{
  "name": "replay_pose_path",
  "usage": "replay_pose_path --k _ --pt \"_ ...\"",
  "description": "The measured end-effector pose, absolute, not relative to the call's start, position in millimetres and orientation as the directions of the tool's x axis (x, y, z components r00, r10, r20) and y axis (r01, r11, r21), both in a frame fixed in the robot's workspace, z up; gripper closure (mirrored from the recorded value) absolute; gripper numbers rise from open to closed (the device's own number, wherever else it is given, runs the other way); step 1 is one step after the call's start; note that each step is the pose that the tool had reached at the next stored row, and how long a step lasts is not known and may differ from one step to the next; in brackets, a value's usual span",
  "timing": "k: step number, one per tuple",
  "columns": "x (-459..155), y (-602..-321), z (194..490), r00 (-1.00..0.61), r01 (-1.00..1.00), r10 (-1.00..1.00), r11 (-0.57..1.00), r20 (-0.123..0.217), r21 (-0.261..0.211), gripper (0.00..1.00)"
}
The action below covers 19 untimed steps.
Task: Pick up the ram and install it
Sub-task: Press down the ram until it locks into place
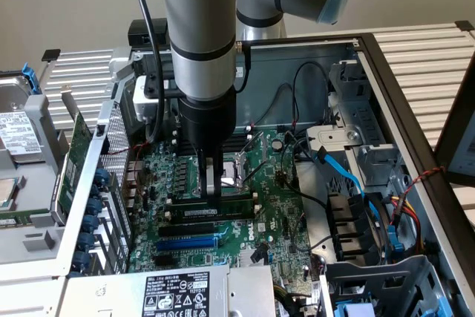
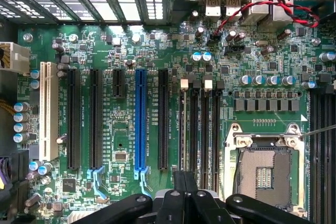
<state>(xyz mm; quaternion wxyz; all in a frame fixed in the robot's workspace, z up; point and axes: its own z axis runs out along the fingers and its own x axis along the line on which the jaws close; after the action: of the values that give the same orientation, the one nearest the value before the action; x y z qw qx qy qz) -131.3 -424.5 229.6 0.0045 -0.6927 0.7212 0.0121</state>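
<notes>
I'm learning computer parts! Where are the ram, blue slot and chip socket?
ram [image 1: 234, 210]: exterior view, its green side.
blue slot [image 2: 140, 119]: wrist view, its middle.
chip socket [image 2: 262, 170]: wrist view, its centre.

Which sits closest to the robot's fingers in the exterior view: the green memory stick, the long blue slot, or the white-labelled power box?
1. The ram, right at the gripper.
2. The blue slot, just beyond it on the motherboard.
3. The power box, at the case's near edge.
</notes>
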Motion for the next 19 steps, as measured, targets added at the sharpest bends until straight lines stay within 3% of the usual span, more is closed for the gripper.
replay_pose_path --k 19 --pt "-132.1 -424.7 225.3 -0.04 -0.999 -0.999 0.04 -0.023 0.011 0.89"
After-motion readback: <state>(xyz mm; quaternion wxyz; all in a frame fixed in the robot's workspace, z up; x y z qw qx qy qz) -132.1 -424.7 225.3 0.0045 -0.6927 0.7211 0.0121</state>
